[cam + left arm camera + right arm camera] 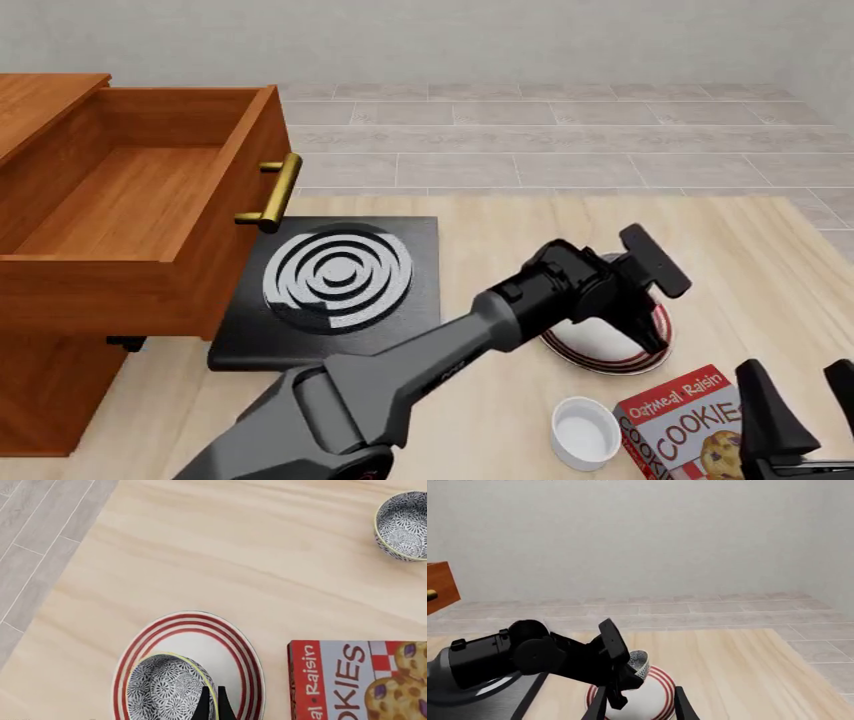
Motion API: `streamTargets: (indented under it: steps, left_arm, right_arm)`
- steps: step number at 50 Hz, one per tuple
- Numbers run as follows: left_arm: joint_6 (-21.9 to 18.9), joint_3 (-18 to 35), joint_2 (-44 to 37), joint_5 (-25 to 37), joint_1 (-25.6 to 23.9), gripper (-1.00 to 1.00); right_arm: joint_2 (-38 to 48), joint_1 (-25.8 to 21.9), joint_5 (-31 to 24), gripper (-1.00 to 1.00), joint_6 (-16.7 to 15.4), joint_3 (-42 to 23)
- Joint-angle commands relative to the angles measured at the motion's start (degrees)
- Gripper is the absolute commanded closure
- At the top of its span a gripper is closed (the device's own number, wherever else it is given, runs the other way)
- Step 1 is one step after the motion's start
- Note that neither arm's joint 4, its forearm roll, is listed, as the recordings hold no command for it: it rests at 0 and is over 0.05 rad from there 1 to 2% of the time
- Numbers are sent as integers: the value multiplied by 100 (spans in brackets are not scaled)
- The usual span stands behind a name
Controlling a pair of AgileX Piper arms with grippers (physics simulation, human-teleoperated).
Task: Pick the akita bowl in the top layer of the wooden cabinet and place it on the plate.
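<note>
We are pinching the akita bowl [167, 690] by its thin rim wall with the left pincer [212, 705] nearly closed, the plate [237, 650] lying just under the pincer, and we are judging the bowl light, rigid, slick-glazed and chippable.

The left arm [400, 370] stretches from the 7 o'clock corner of the front view toward 2 o'clock, wrist bent downward. Its gripper [213, 705] has its fingers pinched nearly together. The right gripper [801, 410] sits at 4 o'clock, fingers spread apart.
</note>
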State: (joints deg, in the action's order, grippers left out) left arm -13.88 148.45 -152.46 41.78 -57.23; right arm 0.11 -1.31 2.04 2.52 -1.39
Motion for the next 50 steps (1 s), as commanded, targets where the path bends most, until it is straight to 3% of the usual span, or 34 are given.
streamTargets:
  steps: [1, 5, 14, 16, 26, 31, 41, 50]
  left_arm:
    - [127, -92, -20, -97, 1, 100]
    - [168, -235, 28, -183, 9, 100]
    - [249, 137, -212, -19, 95, 100]
    - [303, 173, -220, -15, 100, 100]
    - [330, 85, -217, -71, 93, 100]
    - [362, 722, -583, 264, 141, 100]
    - [492, 585, -565, 202, 89, 100]
    - [536, 1144, -880, 482, 114, 100]
  right_arm:
    - [11, -1, -39, -100, 47, -92]
    - [120, -21, 4, -100, -73, -87]
    - [347, -23, 252, -100, -72, -72]
    - [6, -11, -68, -100, -18, -81]
    - [-9, 0, -28, -100, -5, -35]
    - [-10, 8, -21, -100, -6, -27]
    - [-10, 14, -18, -100, -8, -18]
    - [-10, 25, -19, -100, -11, -21]
